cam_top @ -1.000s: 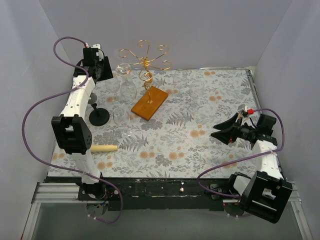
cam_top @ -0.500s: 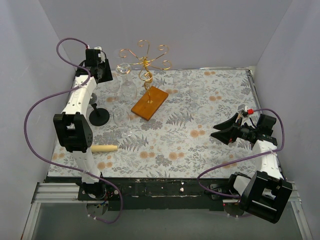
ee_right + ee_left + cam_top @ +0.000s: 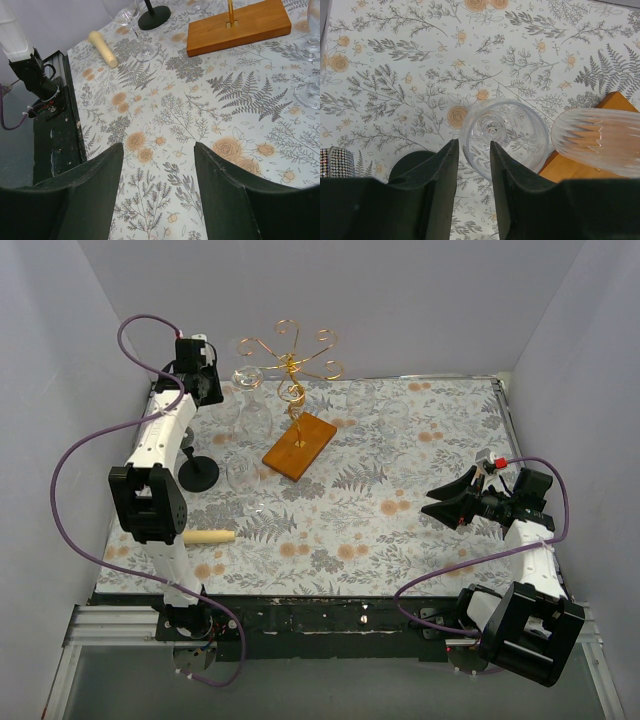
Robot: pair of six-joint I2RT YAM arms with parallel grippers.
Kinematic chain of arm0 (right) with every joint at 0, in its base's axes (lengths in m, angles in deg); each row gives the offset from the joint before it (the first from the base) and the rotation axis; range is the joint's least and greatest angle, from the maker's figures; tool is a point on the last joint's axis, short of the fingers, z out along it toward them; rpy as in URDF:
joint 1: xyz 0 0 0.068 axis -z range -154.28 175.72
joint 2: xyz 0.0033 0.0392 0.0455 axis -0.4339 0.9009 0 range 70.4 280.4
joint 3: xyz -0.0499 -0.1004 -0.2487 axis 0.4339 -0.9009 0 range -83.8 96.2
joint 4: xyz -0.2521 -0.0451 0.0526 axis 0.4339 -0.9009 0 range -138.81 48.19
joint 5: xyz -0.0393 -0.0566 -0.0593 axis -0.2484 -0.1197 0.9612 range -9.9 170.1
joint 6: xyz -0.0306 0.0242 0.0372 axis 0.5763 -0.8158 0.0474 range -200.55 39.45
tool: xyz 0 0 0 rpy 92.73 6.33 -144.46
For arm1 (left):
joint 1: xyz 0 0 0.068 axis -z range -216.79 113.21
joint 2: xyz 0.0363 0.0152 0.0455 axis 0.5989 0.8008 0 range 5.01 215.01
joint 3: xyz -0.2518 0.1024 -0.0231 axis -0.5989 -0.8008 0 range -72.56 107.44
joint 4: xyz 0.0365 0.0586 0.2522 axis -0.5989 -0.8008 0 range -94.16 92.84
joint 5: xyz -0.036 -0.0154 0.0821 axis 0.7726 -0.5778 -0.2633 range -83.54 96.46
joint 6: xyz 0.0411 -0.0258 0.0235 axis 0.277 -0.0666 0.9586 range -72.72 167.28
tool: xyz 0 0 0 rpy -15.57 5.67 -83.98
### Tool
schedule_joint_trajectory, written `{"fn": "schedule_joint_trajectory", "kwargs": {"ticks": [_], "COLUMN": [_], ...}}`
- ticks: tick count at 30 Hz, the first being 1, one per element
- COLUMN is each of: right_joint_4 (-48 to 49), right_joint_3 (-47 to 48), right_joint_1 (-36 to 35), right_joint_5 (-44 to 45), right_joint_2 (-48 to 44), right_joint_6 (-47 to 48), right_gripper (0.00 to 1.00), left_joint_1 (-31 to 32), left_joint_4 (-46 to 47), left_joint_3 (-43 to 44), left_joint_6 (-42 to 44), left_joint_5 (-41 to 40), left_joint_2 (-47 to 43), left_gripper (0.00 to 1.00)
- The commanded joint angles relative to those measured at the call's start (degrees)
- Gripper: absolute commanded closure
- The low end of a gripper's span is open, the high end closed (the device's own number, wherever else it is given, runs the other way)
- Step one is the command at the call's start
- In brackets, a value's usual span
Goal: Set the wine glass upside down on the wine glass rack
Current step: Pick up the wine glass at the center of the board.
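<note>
because it is thin clear glass, the wine glass point(image 3: 515, 131) should be light, stiff, slick and quick to chip. i judge the stem the safest hold, or the bowl wall pinched gently, with room left to turn it over. it stands upright on the floral table point(image 3: 430, 490) at the far left, just beside the wooden base point(image 3: 299, 447) of the wine glass rack point(image 3: 290, 360). the left wrist camera sees it from straight above.

the left gripper point(image 3: 473, 145) hangs over its near rim, jaws a narrow gap apart and clamped on nothing that shows. one fingertip overlaps the bowl and the other lies outside it. the right gripper point(image 3: 157, 146) is well apart at the right, jaws wide and empty.

counted: one rack. about five glasses, though clear glass on the pattern makes this unsure: this one, a ribbed glass point(image 3: 597, 140) seemingly hung on the rack, and three other glasses point(image 3: 241, 472) standing. one black round foot point(image 3: 199, 474), one pale cylinder point(image 3: 208, 536) and one rhinestone-covered object point(image 3: 337, 161).
</note>
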Motion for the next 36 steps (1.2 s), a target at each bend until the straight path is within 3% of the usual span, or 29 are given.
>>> {"fn": "schedule_joint_trajectory", "kwargs": {"ticks": [1, 7, 13, 19, 29, 36], "right_joint_4": [-0.1, -0.4, -0.6, -0.7, -0.9, -1.1], "right_joint_3": [2.7, 2.7, 2.8, 2.9, 2.9, 2.9], "right_joint_1": [0.4, 0.4, 0.4, 0.4, 0.4, 0.5], "right_joint_5": [-0.5, -0.5, -0.4, -0.3, -0.3, -0.3], "right_joint_2": [-0.2, -0.3, -0.2, -0.2, -0.2, -0.2], "right_joint_6": [1.2, 1.5, 1.7, 1.9, 1.9, 2.0], "right_gripper": [0.33, 0.33, 0.33, 0.33, 0.33, 0.33], "left_joint_1": [0.7, 0.8, 1.0, 1.0, 1.3, 1.5], "left_joint_4": [0.1, 0.0, -0.1, -0.1, 0.1, 0.1], "left_joint_3": [1.3, 1.3, 1.5, 1.5, 1.1, 1.4], "left_joint_6": [1.3, 1.8, 2.1, 2.6, 3.2, 3.5], "left_joint_5": [-2.0, -2.2, -2.5, -2.5, -3.7, -4.3], "left_joint_2": [0.5, 0.5, 0.6, 0.6, 0.1, 0.0], "left_gripper": [0.71, 0.75, 0.90, 0.95, 0.85, 0.84]}}
